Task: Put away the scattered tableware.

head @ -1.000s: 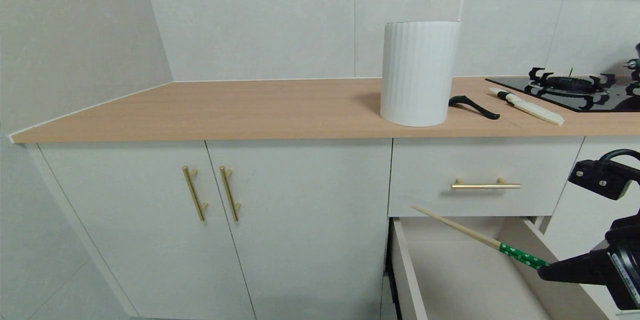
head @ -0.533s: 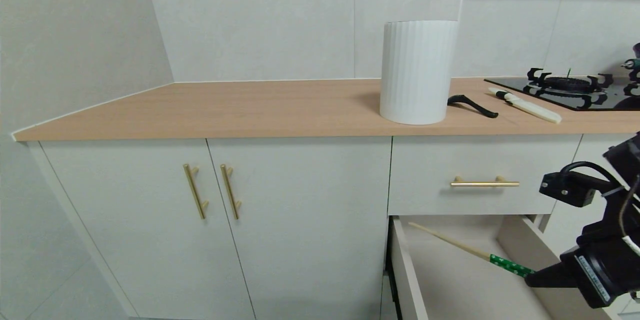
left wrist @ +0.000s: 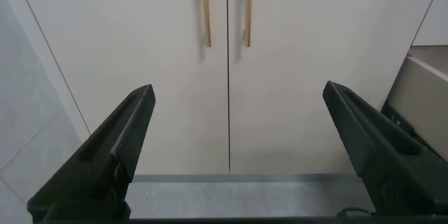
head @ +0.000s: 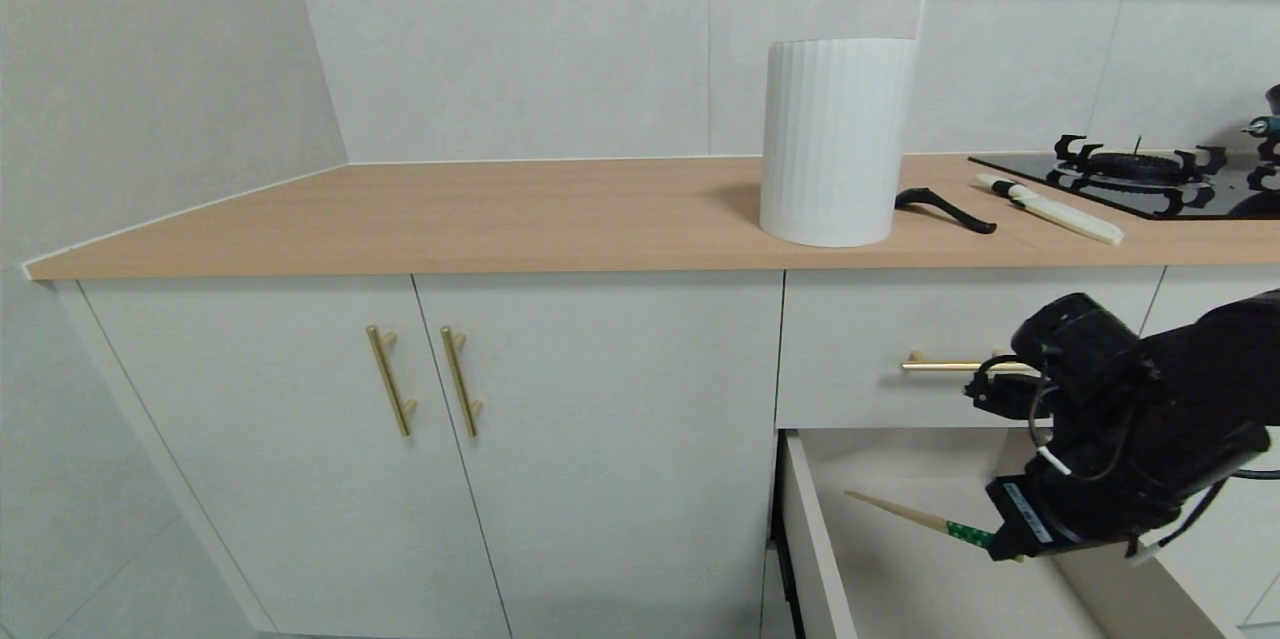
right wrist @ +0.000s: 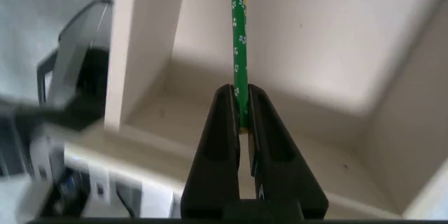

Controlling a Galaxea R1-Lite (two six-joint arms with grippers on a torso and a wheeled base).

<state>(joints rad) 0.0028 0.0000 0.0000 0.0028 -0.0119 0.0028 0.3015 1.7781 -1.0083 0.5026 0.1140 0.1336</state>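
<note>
Chopstick, green and dotted at one end, is pinched by that end between the tightly closed jaws of the right gripper, its bare tip over the open drawer. The gripper's label is too small to read. The left gripper is spread wide and holds nothing, facing cupboard doors.

Matt wood-look countertop, glossy wall tiles, brassy metal handles, seemingly wooden chopstick.

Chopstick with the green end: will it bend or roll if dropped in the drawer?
Probably no bending: the chopstick sticks straight out of the right hand, gripped only at its green end, so it seems stiff and light. Thin and seemingly round, it may roll a little on the drawer floor.
</note>
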